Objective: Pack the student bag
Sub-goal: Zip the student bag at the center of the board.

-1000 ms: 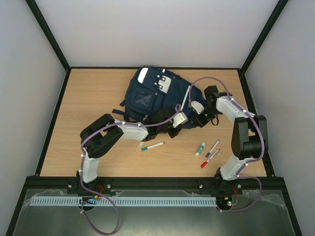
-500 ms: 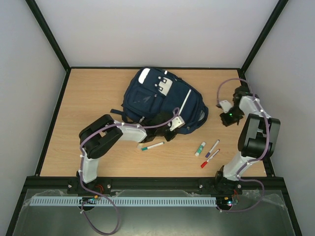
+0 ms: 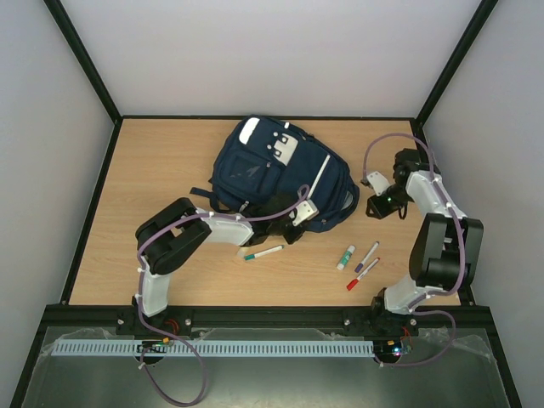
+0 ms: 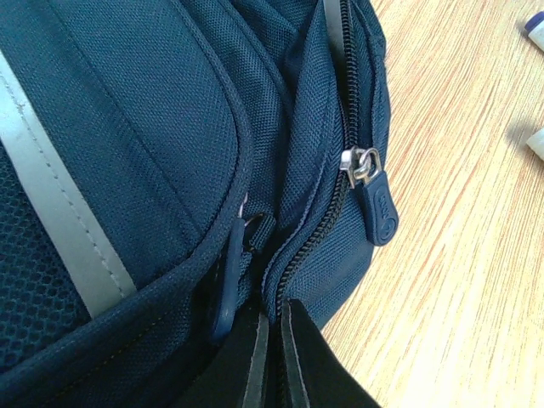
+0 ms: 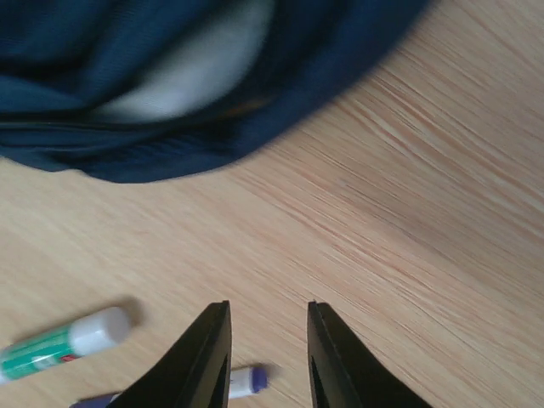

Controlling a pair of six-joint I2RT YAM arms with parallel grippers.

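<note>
Student bag (image 3: 263, 174) lies toward the far middle of the bench (image 3: 153, 212), its near edge pinched between the pressed-together fingers of the left gripper (image 4: 274, 310), just below the zip pull (image 4: 374, 208). A taut pinch should steady the zip. The right gripper (image 5: 268, 308), fingers apart, hangs beside the bag near a green marker (image 5: 64, 344); it likely should take the pull squarely.
</note>
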